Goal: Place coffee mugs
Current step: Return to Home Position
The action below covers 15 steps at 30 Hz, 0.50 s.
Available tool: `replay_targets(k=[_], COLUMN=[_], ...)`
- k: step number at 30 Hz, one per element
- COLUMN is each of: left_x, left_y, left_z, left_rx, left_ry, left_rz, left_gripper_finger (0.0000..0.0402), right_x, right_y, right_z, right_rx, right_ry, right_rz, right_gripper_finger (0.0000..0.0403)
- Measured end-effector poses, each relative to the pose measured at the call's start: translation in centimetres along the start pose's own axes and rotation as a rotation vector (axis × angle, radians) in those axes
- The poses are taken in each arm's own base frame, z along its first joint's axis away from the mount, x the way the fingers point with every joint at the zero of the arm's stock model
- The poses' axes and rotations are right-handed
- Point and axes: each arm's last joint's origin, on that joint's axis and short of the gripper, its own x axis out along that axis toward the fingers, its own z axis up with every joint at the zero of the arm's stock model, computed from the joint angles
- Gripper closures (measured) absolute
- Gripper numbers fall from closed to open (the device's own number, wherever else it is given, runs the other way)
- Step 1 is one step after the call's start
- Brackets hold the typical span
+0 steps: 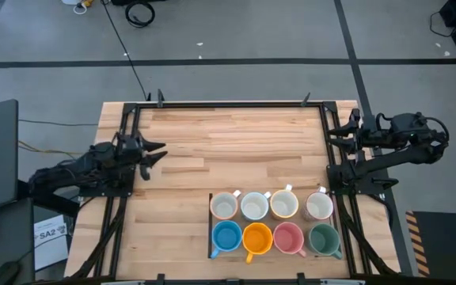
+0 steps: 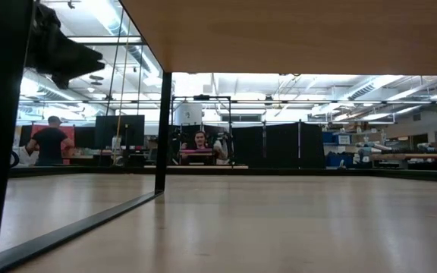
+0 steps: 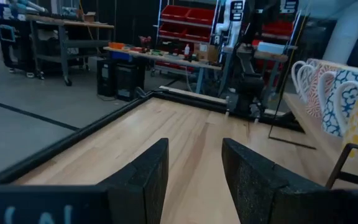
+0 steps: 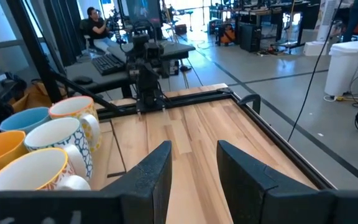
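High view: eight coffee mugs (image 1: 254, 206) stand mouth-up in two rows of four on a raised wooden shelf with a black frame (image 1: 210, 229), at the near edge of the table (image 1: 236, 142), right of centre; far row four white or cream; near row, left to right, blue mug (image 1: 226, 236), orange mug (image 1: 256, 237), pink mug (image 1: 288, 237), green mug (image 1: 324, 237); neighbours touching or nearly so; left gripper (image 1: 155, 150) at the left edge, right gripper (image 1: 340, 131) at the far right edge, both well apart from the mugs.

Low view: bare tabletop under a wooden board (image 2: 294, 34); a person (image 2: 199, 144) in the room beyond; no mugs seen.

Left wrist view: fingers moderately apart, nothing between; patterned mug sides ahead.

Right wrist view: fingers likewise parted and empty; mug mouths close by.

Judgement: mugs look glazed ceramic; stiff, slick, chippable, light enough for one gripper; packed sides leave little room, so the rim wall, one finger inside and one outside, seems the better hold than the handle.
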Motion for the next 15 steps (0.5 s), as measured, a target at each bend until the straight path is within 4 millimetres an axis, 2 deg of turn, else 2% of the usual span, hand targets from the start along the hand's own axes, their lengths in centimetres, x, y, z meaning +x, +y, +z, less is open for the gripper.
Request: replay_targets(k=[6, 15], left_x=[0.8, 1.2], left_y=[0.1, 0.2], left_z=[-2.0, -3.3], left_rx=[-0.017, -0.013], left_ry=[-0.038, -0.039], left_rz=[-0.038, -0.042], left_gripper_finger=[0.0246, 0.0246], right_x=[0.0, 0.0], right_y=[0.0, 0.0], right_z=[0.1, 0.1], right_rx=[0.002, 0.002], right_ry=[-0.006, -0.005], right_rz=[0.005, 0.006], right_gripper_finger=[0.027, 0.027])
